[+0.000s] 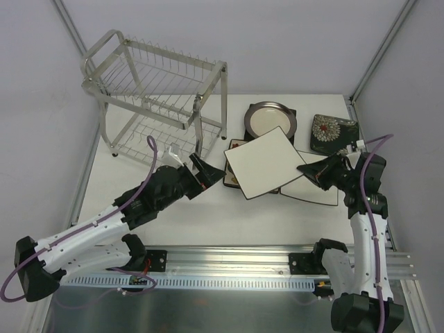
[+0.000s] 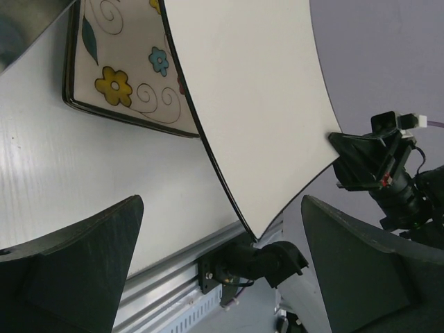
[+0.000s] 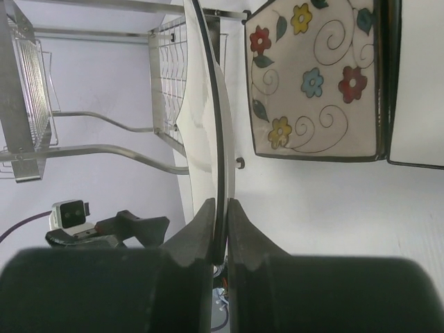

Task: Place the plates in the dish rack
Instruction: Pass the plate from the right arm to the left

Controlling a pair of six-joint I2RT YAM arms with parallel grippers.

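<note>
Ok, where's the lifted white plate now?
Top view, centre: the white square plate is in the right gripper, above the flowered plate, right of the dish rack.

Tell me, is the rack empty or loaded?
Empty. The top view shows bare wire on both tiers of the rack; the right gripper holds the white plate outside it.

White black-rimmed plate point(image 1: 262, 164), silver rack point(image 1: 161, 75)

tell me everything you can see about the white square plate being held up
The white square plate looks like smooth ceramic, with a plain white face, a thin black rim and rounded corners. It hangs tilted above the flowered plate, clear of the table. The right gripper pinches its right edge, fingers closed on the rim. The left gripper sits open near its left edge, not touching it.
</note>
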